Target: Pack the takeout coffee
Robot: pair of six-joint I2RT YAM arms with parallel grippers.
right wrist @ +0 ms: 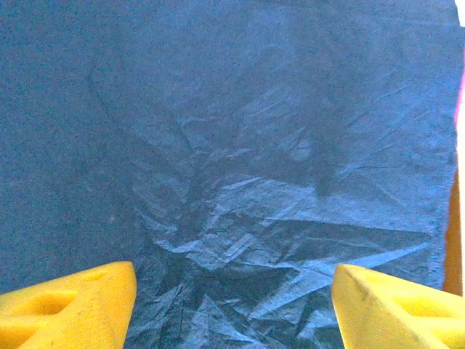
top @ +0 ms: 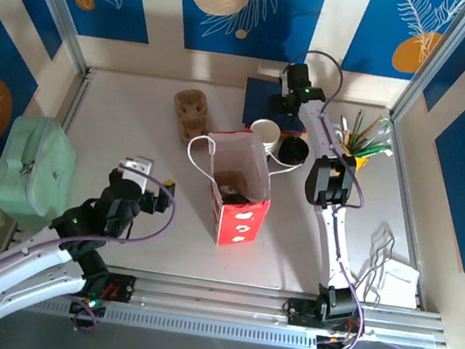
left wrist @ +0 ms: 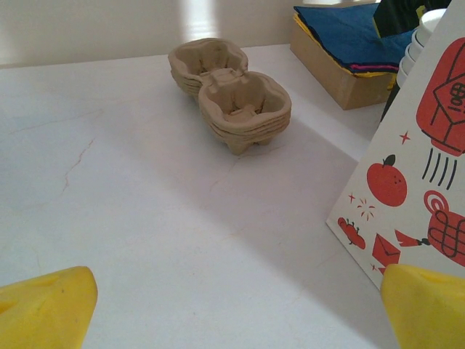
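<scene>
**Bag open between the arms; both grippers wide and holding nothing**

Writing: the paper bag (top: 235,215) is white with red print; an orange, an envelope and a lantern show on its side; the mark on the lantern is too small to read.

- Mint-green case (top: 32,167), shut, out to the left of the left gripper (left wrist: 236,313) and a little behind it.
- Left gripper: yellow fingers (left wrist: 47,309) spread wide; bare table (left wrist: 145,218) between them; nothing held.
- Straight ahead of it, well apart: a nested stack of brown pulp cup carriers (left wrist: 232,98), two wells each.
- The bag stands close on that gripper's right, upright, mouth open, white handles up.
- In the bag: a brown pulp piece (top: 233,179); below it a dark shape (top: 242,199).
- The takeout coffee: I cannot tell whether that dark shape is its lid.
- Stack of white lidless cups (top: 265,132) and black lids (top: 293,150), side by side, just to the base side of the right gripper (right wrist: 232,305).
- Right gripper: fingers well apart, nothing between them; it hangs over a crumpled blue napkin (right wrist: 232,145).
- That napkin tops the pile in a cardboard box (left wrist: 341,83).
- To the right gripper's right: a yellow holder (top: 354,158) with green and pale sticks standing in it.
</scene>
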